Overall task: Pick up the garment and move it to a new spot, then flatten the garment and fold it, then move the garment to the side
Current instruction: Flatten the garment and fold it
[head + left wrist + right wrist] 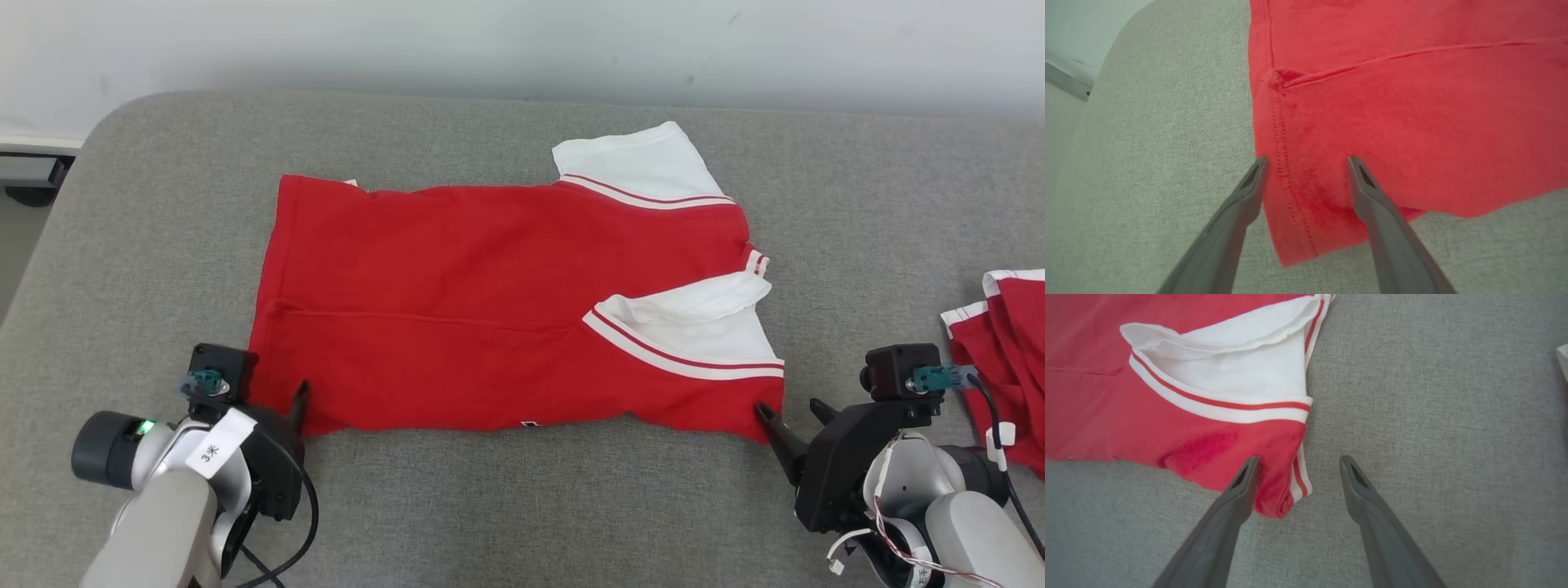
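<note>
Left gripper (1307, 163): lower left of the head view; fingers spread wide, holding nothing, straddling the garment's hem corner, probably to pinch it.
Right gripper (1298, 461): lower right; wide open, empty, one finger over the near sleeve-end corner, the other over bare padding.
Garment (457, 310): red, flat at mid-frame on the grey surface (506, 506); near side seemingly folded over, so likely mid-fold.
Second garment (1008, 343): right edge, crumpled, well apart.

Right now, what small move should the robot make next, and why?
Probably lower both open grippers and close them on the red shirt at its near corners. The left gripper straddles the hem corner, the right gripper the trimmed corner, and the shirt lies flat.
</note>
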### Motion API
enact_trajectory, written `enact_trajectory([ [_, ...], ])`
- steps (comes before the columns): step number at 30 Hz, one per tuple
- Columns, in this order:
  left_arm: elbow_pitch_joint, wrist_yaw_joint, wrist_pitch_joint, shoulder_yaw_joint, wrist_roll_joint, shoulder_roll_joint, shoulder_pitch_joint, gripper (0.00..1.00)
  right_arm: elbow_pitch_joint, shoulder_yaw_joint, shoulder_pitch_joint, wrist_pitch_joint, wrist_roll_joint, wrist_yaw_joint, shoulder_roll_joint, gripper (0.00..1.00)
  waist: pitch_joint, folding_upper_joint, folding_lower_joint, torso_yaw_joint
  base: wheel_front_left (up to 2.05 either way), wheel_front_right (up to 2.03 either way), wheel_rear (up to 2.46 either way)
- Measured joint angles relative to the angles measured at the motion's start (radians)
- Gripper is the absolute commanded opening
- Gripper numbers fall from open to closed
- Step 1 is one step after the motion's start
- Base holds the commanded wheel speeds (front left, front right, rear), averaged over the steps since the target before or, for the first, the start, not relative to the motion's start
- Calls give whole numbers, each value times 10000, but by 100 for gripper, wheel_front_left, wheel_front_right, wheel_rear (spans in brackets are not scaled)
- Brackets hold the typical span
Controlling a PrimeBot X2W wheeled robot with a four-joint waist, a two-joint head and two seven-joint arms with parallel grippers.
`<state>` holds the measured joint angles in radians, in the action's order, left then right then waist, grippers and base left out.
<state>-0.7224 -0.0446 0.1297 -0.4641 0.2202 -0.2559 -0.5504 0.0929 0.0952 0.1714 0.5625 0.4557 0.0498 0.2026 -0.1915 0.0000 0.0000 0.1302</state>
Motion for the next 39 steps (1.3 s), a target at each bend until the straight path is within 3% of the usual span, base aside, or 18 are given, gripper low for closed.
enact_trajectory([
  [6, -247, -6, -75, 82, 12, -19, -144, 100, 238, 111, 25, -12, 4, -29, -104, 96, -38, 0, 0, 28, 0, 0, 0],
  [13, -610, -105, -12, 222, 188, -36, -309, 100, 441, 305, 60, -8, 58, -75, -280, 66, -87, 0, 0, -8, 0, 0, 0],
  [17, -755, -265, 111, 257, 445, -54, -341, 100, 550, 307, 81, -6, 73, -104, -278, 32, -127, 0, 1, -21, 0, 0, 0],
  [24, -880, -456, 330, 224, 621, 40, -296, 100, 711, 293, 199, 8, 96, -104, -267, 17, -143, 0, 1, 25, 0, 0, 0],
  [26, -888, -527, 380, 226, 658, 40, -293, 100, 744, 293, 210, 8, 96, -104, -267, 3, -137, 0, 1, 49, 0, 0, 0],
  [33, -832, -665, 460, 263, 1072, -33, -159, 100, 863, 278, 226, 13, 105, -150, -222, 0, -96, 1, 1, 140, 0, 0, 0],
  [34, -805, -706, 460, 265, 1103, -54, -126, 86, 878, 272, 226, 13, 105, -150, -221, 0, -90, 1, 1, 150, 0, 0, 0],
  [35, -792, -706, 460, 263, 1154, -61, -106, 37, 890, 263, 226, 12, 105, -150, -219, 0, -83, 0, 1, 158, 0, 0, 0],
  [36, -786, -713, 462, 255, 1181, -69, -103, 0, 899, 259, 226, 12, 105, -150, -219, 0, -76, 0, 1, 165, 0, 0, 0],
  [39, -755, -790, 516, 245, 1277, -92, -92, 0, 930, 259, 232, 10, 105, -150, -219, 0, -57, 0, 1, 174, 0, 0, 0],
])
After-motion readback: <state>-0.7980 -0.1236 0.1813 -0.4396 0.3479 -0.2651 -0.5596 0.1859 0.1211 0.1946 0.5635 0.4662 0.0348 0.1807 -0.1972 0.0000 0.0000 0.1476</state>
